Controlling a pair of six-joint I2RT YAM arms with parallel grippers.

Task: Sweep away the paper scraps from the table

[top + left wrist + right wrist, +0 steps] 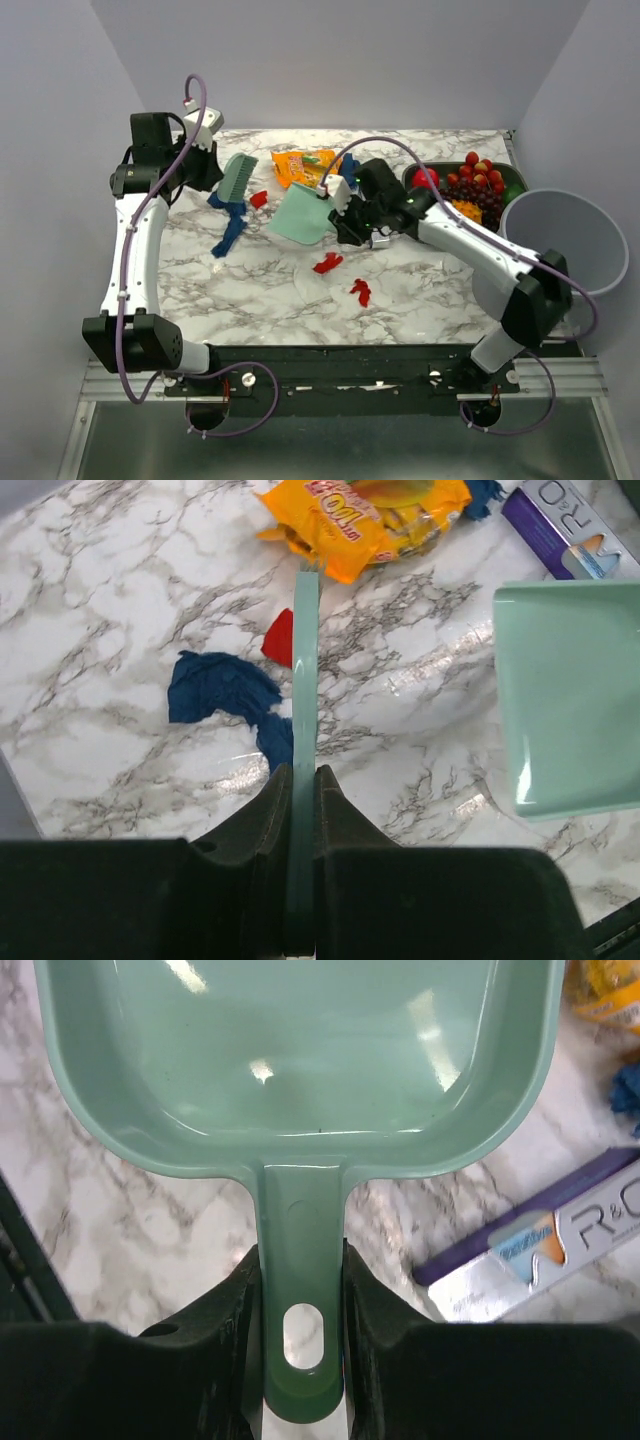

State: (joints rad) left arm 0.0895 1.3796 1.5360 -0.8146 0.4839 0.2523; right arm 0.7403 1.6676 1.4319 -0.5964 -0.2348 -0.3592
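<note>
My left gripper is shut on the thin handle of a green brush, seen edge-on; from above the brush sits at the table's back left. Below it lie a dark blue paper scrap and a red one. My right gripper is shut on the handle of the mint-green dustpan, whose pan is held above mid-table, empty. Two more red scraps lie in front of the pan on the marble table. Blue scraps stretch left of the pan.
An orange snack bag and a purple box lie behind the dustpan. A dark bowl of fruit stands at the back right. A grey bin stands off the table's right edge.
</note>
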